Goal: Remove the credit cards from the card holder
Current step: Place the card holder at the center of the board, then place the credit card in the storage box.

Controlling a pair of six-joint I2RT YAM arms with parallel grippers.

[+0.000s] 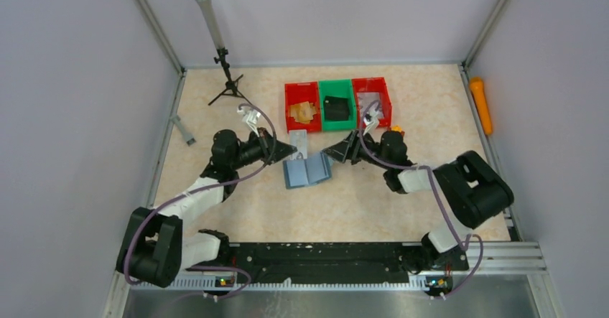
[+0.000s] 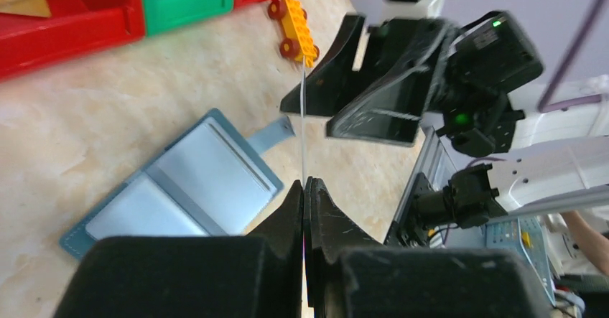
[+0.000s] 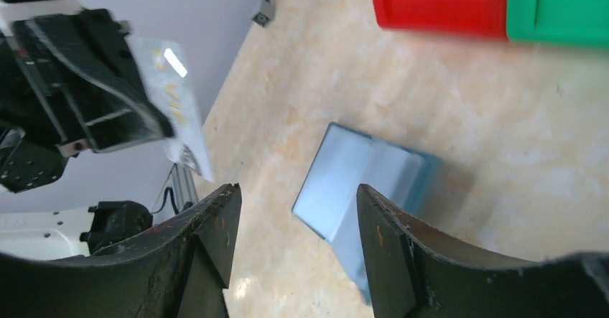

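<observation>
1. Risk, slip: your left hand (image 2: 306,185) has the credit card (image 3: 176,106) by one end only, at the very fingertips. The card is thin and glossy. A quick swing or wrist roll could make it pivot or drop out.
2. Risk, collision: your right hand (image 3: 296,190) sits close to the free end of the card, and both hands crowd the space above the card holder (image 1: 307,170). If either arm moves across before the other backs off, a finger could clip the card and knock it loose.
3. Risk, holder shifts: the card holder lies open and flat with nothing pinning it. A low pass by either hand could push it along the desk or flip one leaf shut.
4. Risk, missed card: you cannot tell from these views whether the pale inner pockets hold another card. Check before calling the task finished.
5. Left hand: fingers pressed together, pinching the credit card, which stands out edge-on from the tips. It is off the desk and touches nothing else.
6. Right hand: fingers spread with nothing between them. In the right wrist view the card is beside them, not touching.
7. Card holder: around the middle of the desk, slightly toward the near edge, on the near side of the green bin (image 1: 335,83) and between the two hands. Inside faces up, tab pointing out.
</observation>
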